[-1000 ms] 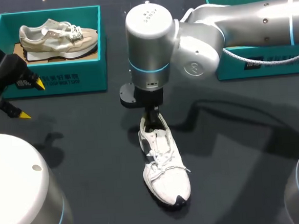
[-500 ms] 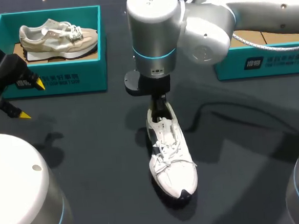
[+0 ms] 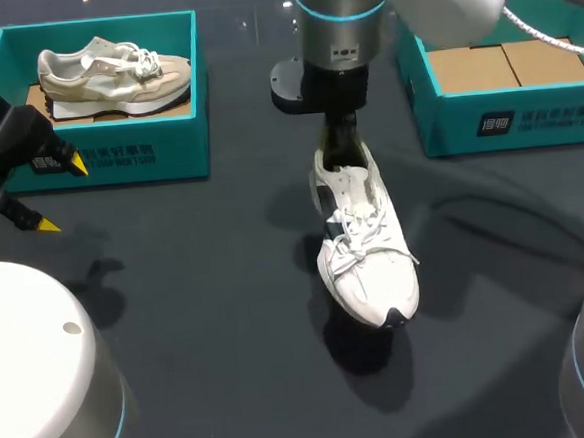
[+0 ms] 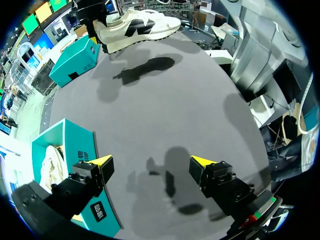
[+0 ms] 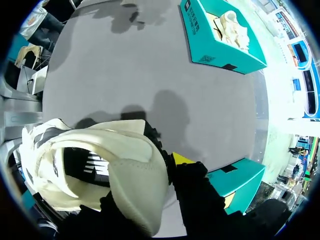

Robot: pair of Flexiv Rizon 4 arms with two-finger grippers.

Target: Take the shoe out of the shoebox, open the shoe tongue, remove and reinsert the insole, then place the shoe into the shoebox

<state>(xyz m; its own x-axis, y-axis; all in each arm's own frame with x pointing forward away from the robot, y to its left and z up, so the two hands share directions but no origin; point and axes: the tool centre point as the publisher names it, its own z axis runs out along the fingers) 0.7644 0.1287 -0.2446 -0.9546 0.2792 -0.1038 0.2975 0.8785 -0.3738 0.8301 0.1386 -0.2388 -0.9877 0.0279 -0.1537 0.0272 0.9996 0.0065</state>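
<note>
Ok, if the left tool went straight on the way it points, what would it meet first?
Likely the bare table ahead of the left tool, short of the white shoe, though depth is unclear.

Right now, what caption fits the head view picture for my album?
Right gripper holds the white shoe by its heel above the table, beside an open shoebox.

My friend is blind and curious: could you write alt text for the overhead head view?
The right gripper holds a white lace-up sneaker by its heel above the dark table, beside an open teal shoebox. The left gripper hangs open near a second teal shoebox containing a beige sneaker.
</note>
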